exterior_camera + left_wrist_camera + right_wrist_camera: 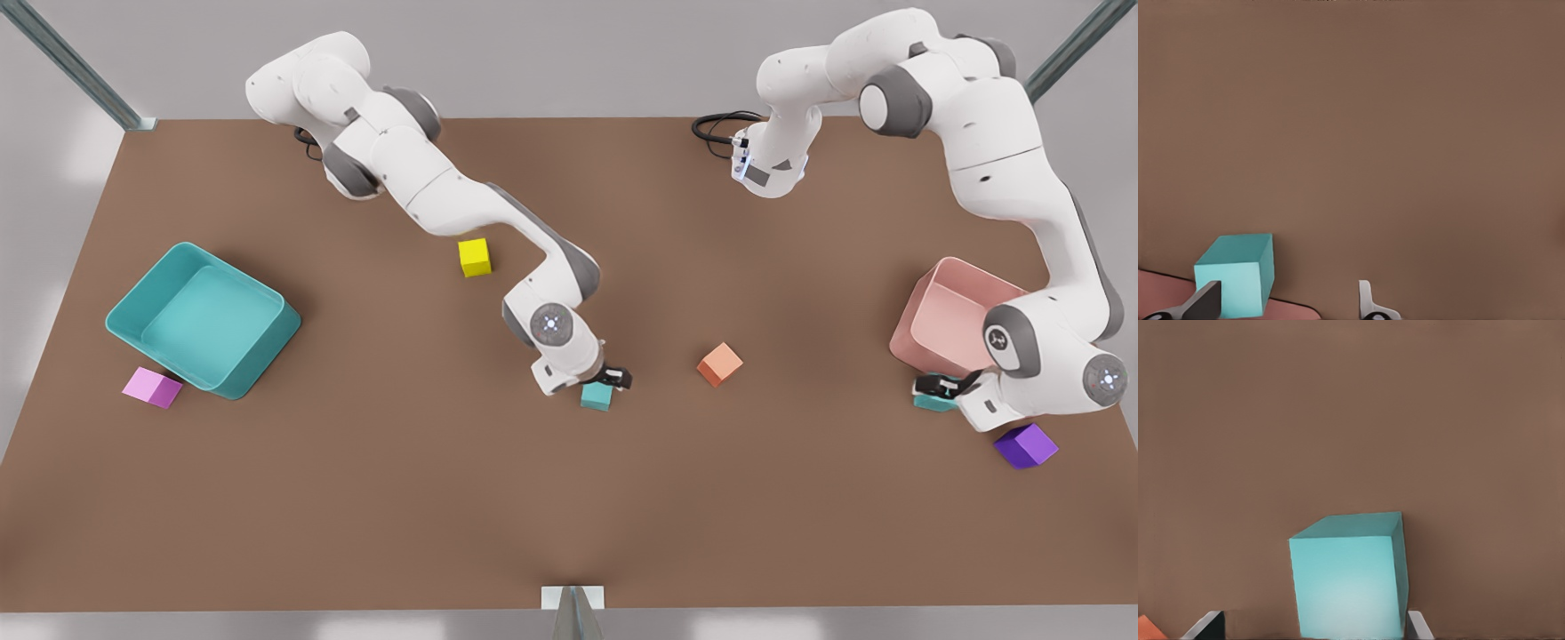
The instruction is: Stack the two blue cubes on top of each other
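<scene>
One blue cube (597, 396) lies near the table's middle. My right gripper (613, 378) hangs low over it, open. In the right wrist view this cube (1348, 577) sits between the fingertips (1208, 623), close to one and apart from the other. The second blue cube (933, 402) rests in front of the pink tray, at the front view's right. Over it is my left gripper (947, 387), also open. The left wrist view shows that cube (1235, 277) off-centre, beside one finger (1205, 300), with a wide gap to the other.
A pink tray (951, 311) stands just behind the left gripper, and a purple cube (1025, 444) lies in front of that arm. An orange cube (719, 364) sits between the two arms. A yellow cube (475, 257), a teal tray (204, 316) and a pink cube (151, 387) lie toward the front view's left.
</scene>
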`<state>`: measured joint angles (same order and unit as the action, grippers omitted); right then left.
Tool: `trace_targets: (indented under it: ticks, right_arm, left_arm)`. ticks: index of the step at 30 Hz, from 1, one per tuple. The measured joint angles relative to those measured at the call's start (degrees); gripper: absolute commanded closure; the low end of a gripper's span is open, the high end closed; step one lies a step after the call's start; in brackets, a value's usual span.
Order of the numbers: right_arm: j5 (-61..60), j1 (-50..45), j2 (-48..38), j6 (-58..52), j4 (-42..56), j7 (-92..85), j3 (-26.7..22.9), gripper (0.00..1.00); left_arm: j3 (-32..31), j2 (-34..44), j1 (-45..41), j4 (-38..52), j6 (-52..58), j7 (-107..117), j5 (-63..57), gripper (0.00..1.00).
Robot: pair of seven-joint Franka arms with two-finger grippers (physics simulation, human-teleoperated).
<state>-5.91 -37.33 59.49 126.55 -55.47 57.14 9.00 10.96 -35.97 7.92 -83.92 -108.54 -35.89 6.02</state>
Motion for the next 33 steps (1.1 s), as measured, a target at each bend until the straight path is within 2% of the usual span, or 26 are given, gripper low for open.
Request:
trace_targets:
  ticks: [3,7,10,12,15,17,21,26,33]
  right_arm:
    - [-0.9,4.0,-4.6,-3.0,0.6,3.0,0.9,0.00]
    - [-1.1,19.9,-8.7,-13.5,0.1,0.6,1.7,0.00]
    - [6.0,32.4,-9.5,-20.8,-4.0,-9.0,0.9,0.00]
    - [10.9,35.7,-15.8,-26.0,-5.1,-15.5,1.0,0.00]
    - [14.4,36.8,-25.8,-34.0,-5.7,-24.0,1.3,0.00]
    - [15.3,36.5,-35.7,-38.0,-11.5,-28.7,1.3,0.00]
    - [14.4,36.6,-49.4,-40.1,-27.5,-36.5,0.9,0.00]
    - [14.5,37.0,-49.2,-40.4,-28.4,-43.9,0.5,0.00]
    - [15.1,37.3,-46.8,-43.8,-23.4,-50.5,0.0,0.00]
  left_arm:
    - [1.2,-1.1,0.2,0.0,-2.8,-4.9,0.5,0.00]
    - [3.0,-3.1,0.8,0.0,-5.7,-10.7,0.6,0.00]
    - [3.2,-3.8,1.3,-0.2,-7.1,-14.3,0.8,0.00]
    - [3.7,-4.2,1.5,-0.3,-7.7,-16.3,0.8,0.00]
    - [4.3,-4.9,1.7,-0.8,-8.3,-19.0,0.8,0.00]
    - [4.7,-5.1,1.8,-1.5,-8.6,-20.5,0.8,0.00]
    - [4.8,-5.2,1.8,-2.7,-8.9,-23.1,0.8,0.00]
    - [4.9,-6.0,1.7,-3.4,-9.1,-25.6,0.8,0.00]
    - [4.9,-6.9,2.1,-4.6,-9.3,-25.9,0.8,0.00]
